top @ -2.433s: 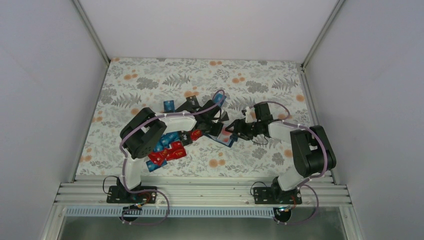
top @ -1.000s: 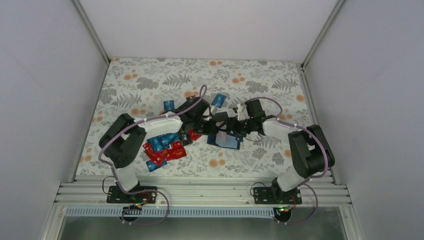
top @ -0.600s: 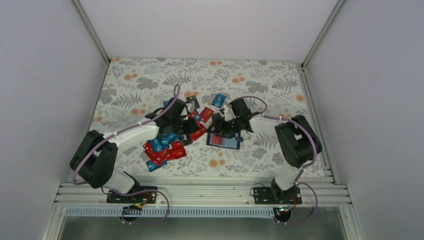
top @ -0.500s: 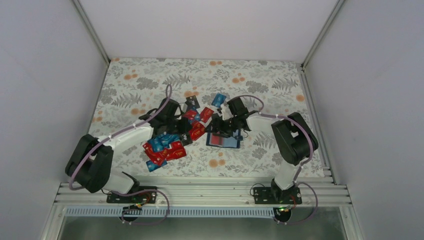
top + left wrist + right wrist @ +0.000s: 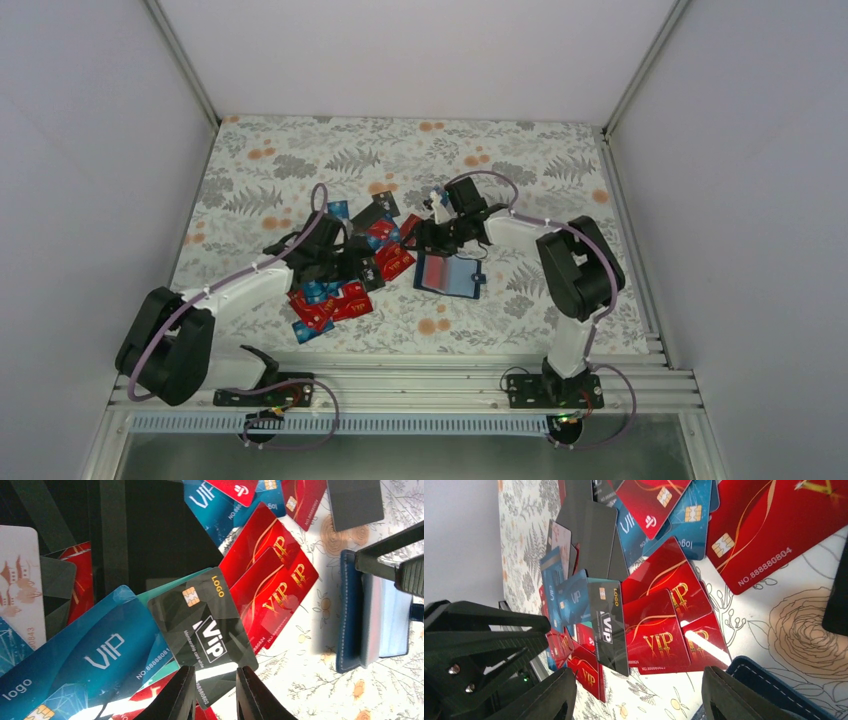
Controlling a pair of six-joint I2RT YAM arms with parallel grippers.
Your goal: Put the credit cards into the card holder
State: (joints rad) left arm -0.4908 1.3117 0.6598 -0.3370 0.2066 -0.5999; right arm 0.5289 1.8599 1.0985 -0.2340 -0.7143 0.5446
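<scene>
**left claw low over the card pile, right claw wide at the holder edge**

The left gripper [image 5: 214, 672] is sitting low over the credit cards [image 5: 335, 292]. Its fingers are standing only a narrow gap apart and are clamping nothing. A black VIP card [image 5: 202, 622] is lying right at the fingertips, on top of blue and red cards. Can't tell if the tips are touching it. The red VIP cards [image 5: 272, 580] are fanning out between that black card and the card holder [image 5: 450, 273].

The card holder is lying open on the floral table [image 5: 300, 160], just right of the pile. Its lighter blue inside is facing up and its navy edge is facing the cards.

The right gripper [image 5: 638, 672] is standing wide open and gripping nothing. One finger is hanging over the holder's corner nearest the pile, the other over the cards. Can't tell whether it is touching the holder.

In the top view both arms are reaching in toward the middle of the table, left over the pile, right at the holder's far-left corner.
</scene>
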